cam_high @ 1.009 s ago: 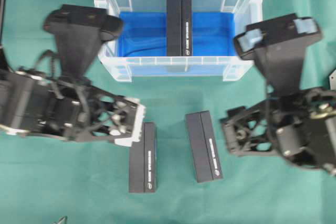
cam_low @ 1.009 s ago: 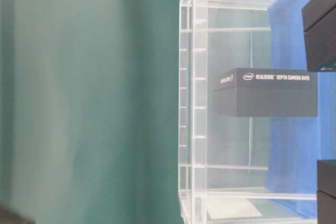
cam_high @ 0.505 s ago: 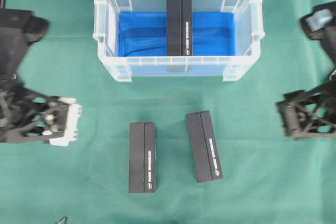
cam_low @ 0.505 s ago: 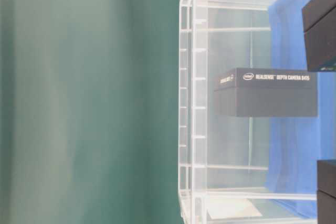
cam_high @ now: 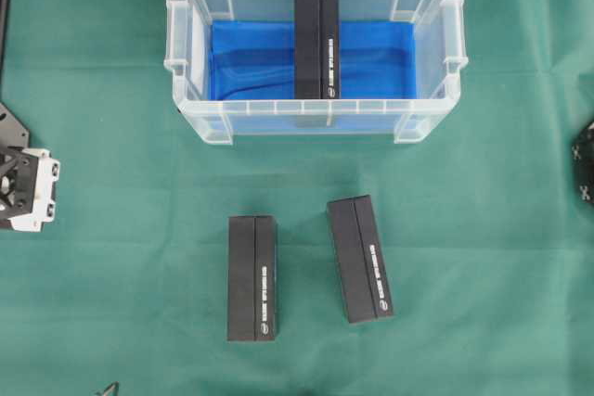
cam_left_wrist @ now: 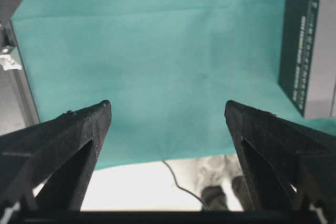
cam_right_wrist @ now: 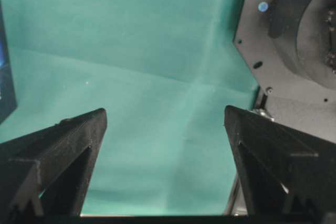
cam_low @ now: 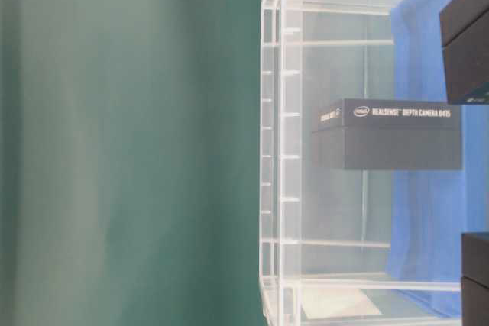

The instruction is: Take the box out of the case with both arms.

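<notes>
Your case (cam_high: 314, 53) sits at the counter's far edge with one RealSense box (cam_high: 316, 45) upright inside on the blue lining (cam_high: 251, 57). Both left gripper (cam_left_wrist: 167, 111) and right gripper (cam_right_wrist: 165, 116) have their jaws released over bare green cloth (cam_high: 464, 229), at the counter's side edges.

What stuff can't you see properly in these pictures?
- Arms: the overhead view cuts them off at both edges; only a bit of the left arm shows.
- Box in the case: the small print on it is blurred overhead.
- Case: the table-level view cuts off its right part.
- Two black boxes at the table-level view's right edge: mostly cropped.
</notes>
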You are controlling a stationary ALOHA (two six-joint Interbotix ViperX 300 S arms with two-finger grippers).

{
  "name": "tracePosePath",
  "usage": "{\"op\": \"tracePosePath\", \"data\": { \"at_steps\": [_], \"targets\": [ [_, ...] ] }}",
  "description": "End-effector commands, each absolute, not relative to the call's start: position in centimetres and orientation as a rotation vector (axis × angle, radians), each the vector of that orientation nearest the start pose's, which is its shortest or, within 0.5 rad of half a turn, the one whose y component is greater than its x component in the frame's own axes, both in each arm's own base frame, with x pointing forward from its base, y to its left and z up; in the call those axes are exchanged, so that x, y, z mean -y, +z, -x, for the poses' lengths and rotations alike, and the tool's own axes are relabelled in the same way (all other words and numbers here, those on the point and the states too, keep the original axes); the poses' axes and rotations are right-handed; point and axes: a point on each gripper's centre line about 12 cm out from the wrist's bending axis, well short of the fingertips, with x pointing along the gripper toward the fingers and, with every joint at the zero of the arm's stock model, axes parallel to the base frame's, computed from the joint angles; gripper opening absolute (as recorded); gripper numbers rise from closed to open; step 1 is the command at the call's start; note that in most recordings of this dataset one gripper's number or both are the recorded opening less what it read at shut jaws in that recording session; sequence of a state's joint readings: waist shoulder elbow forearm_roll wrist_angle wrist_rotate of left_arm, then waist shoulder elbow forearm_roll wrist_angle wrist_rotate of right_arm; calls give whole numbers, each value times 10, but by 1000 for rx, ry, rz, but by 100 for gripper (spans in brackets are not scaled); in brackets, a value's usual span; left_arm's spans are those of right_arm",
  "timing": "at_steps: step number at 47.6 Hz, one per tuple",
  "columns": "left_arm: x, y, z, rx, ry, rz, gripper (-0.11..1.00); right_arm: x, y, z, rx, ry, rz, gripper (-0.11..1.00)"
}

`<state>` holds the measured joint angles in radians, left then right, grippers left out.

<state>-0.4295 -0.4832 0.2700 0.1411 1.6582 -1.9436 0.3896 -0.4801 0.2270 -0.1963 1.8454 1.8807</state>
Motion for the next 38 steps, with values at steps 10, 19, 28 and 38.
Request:
{"op": "tracePosePath", "data": {
  "at_steps": [10, 19, 28, 38],
  "targets": [
    [76, 373, -206, -1035, 1083, 1212, 88, -56, 380, -197, -1030, -1203, -1092, 89],
    [75, 373, -207, -1031, 1087, 1215, 88, -56, 380, -197, -1027, -1205, -1092, 89],
    [74, 372, -206, -1031, 1089, 1217, 88, -56, 379, -198, -1028, -1208, -1091, 89],
    [73, 372, -205, -1031, 1087, 1217, 88, -57, 379, -198, -1028, -1208, -1091, 89]
  ]
}}
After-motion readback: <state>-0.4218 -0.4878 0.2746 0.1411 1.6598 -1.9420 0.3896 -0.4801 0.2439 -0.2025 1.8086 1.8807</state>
